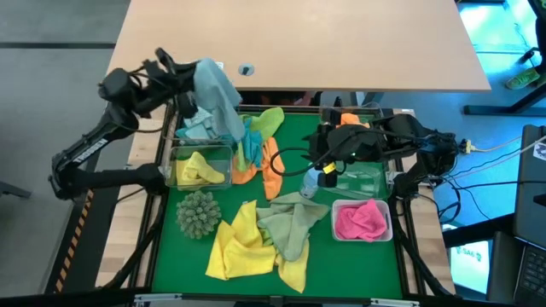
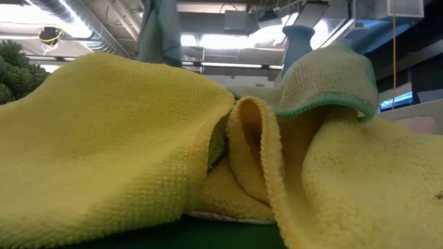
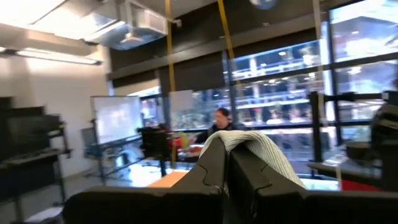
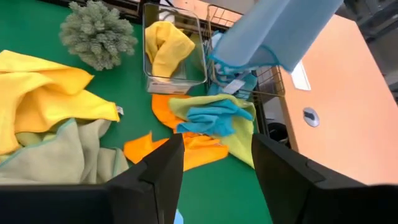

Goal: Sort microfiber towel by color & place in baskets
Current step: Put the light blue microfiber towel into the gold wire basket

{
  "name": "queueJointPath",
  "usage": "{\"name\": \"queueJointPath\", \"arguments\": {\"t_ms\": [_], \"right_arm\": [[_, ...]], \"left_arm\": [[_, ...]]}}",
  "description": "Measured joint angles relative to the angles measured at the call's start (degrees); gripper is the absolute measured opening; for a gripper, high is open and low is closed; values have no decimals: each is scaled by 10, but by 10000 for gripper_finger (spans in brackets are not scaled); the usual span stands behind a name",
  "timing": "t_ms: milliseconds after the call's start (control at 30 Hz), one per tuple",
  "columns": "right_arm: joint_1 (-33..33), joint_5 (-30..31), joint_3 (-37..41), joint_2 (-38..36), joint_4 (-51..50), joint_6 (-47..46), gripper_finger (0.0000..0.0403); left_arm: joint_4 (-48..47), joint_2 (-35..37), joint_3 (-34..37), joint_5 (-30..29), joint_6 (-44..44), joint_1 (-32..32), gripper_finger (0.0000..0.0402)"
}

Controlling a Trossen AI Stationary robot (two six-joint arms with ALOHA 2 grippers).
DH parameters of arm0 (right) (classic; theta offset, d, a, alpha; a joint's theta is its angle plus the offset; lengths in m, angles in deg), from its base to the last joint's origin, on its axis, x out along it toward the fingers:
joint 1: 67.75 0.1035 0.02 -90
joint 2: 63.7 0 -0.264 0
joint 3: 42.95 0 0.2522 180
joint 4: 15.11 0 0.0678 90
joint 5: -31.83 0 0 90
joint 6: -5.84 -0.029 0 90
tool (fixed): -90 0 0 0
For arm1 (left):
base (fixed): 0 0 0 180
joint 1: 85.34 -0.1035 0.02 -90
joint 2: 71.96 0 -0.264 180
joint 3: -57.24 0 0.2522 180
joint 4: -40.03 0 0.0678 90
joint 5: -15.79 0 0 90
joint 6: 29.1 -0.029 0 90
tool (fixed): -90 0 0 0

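Observation:
My left gripper [image 1: 193,79] is raised at the table's far left, shut on a light-blue microfiber towel [image 1: 218,95]. That towel also shows hanging in the right wrist view [image 4: 273,31] and the low view [image 2: 159,31]. My right gripper [image 4: 214,168] stands open with nothing in it, above the mat's right middle [image 1: 322,160]. Loose on the green mat lie yellow towels [image 1: 243,247], a light-green towel [image 1: 294,223], an orange towel [image 4: 186,146], and a blue one on a green one [image 4: 214,118]. Baskets hold a yellow towel [image 1: 200,168], a light-blue one [image 1: 198,130], an orange one [image 1: 350,119] and a pink one [image 1: 360,220]. My left gripper pinches the light-blue towel near its upper end between its two shut fingers, and a fold of cloth [image 3: 264,149] drapes over the fingertips. The fingers come from the table's left, slanting a little upward. The towel hangs slack below them, its lower end [image 1: 232,128] over the far-left baskets.
A spiky grey-green ball [image 1: 198,213] sits on the mat at the near left. A small light-blue bottle [image 1: 311,181] stands beside a clear basket [image 1: 363,181] on the right. A tan tabletop [image 1: 299,43] lies beyond the mat.

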State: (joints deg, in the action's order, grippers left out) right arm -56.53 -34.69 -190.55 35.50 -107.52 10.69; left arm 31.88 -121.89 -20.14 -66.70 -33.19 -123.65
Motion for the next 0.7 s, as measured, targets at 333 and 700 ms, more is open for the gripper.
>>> {"name": "queueJointPath", "arguments": {"t_ms": [333,700], "right_arm": [[0,-6,9,1,1,-1,189],[0,-39,83,2,17,-5,189]], "left_arm": [[-51,20,0,-34,-20,-104,0],[-309,-52,0,-48,-25,-150,0]]}}
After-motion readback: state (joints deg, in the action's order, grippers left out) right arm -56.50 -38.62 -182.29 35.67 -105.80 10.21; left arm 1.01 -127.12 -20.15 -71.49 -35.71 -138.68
